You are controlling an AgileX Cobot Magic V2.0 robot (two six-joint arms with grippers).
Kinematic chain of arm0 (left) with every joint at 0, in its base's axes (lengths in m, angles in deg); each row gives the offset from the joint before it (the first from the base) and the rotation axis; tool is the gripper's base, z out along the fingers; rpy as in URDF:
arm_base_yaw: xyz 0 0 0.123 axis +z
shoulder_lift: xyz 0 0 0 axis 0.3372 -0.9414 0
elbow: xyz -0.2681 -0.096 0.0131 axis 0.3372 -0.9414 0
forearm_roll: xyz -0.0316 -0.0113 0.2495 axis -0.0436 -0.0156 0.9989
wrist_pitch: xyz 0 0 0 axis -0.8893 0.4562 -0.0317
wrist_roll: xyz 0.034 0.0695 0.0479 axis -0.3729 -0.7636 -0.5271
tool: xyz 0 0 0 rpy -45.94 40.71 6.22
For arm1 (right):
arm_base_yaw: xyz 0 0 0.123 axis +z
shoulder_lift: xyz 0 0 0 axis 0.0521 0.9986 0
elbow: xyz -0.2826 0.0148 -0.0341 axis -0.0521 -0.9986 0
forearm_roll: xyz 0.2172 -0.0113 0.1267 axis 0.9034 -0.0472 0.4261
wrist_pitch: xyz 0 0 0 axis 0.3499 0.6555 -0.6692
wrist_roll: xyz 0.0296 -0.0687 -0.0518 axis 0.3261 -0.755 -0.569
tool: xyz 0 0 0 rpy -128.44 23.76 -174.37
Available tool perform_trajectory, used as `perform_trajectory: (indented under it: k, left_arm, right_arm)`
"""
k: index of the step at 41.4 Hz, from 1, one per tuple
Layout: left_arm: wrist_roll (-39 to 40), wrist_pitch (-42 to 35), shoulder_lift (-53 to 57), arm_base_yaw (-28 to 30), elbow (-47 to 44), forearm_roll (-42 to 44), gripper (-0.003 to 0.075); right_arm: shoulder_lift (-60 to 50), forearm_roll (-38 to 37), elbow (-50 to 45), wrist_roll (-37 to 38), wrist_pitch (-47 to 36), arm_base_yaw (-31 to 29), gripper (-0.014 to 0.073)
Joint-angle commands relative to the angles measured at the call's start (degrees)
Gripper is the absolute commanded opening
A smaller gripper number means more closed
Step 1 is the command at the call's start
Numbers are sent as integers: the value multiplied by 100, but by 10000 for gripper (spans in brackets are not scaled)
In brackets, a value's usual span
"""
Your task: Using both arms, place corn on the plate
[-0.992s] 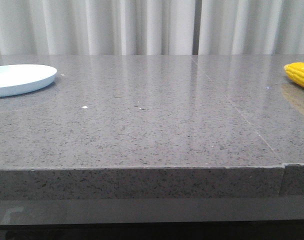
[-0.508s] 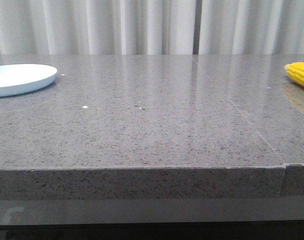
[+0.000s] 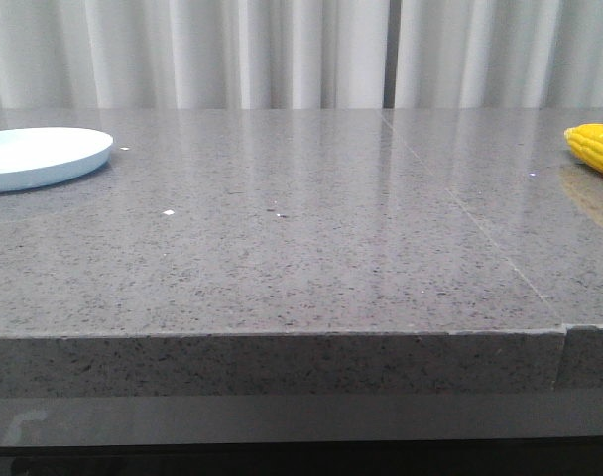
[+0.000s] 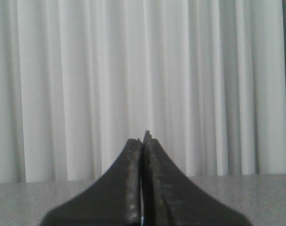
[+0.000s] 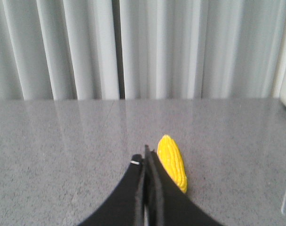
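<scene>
The left end effector (image 4: 142,141) is pressed together and holds nothing. The right end effector (image 5: 146,155) is together too, with the corn (image 5: 172,161) lying well away from it on the gray bench (image 3: 301,248). The plate (image 3: 39,156) sits far left, white curtains (image 3: 282,50) behind.

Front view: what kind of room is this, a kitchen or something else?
Probably a staged test setup, not a real kitchen. A long speckled grey stone-look table stands before plain white curtains that close off the back, and it carries only a pale plate and a yellow corn cob, set far apart.
</scene>
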Motion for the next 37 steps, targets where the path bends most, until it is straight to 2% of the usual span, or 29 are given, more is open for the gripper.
perform_trajectory:
  k: [1, 8, 29, 32, 34, 37]
  left_arm:
    - [45, 453, -577, -51, 720, -50, -20]
    - [45, 1619, -1374, -51, 1344, -50, -20]
    - [45, 1675, -2462, -51, 997, -62, -20]
    - [45, 1675, -2533, -51, 970, -62, -19]
    - [45, 1706, -2597, -51, 970, -62, -13]
    - [45, 1706, -2671, -51, 970, -62, 41]
  right_arm:
    - [566, -83, 617, -70, 98, -27, -67]
    - [1375, -83, 1008, -70, 808, -27, -67]
    - [2490, -95, 991, -70, 934, -27, -58]
    - [2559, -122, 991, -70, 934, -27, -2]
    - [2622, -133, 991, -70, 945, -27, 106]
    - [2683, -140, 991, -70, 967, -27, 300]
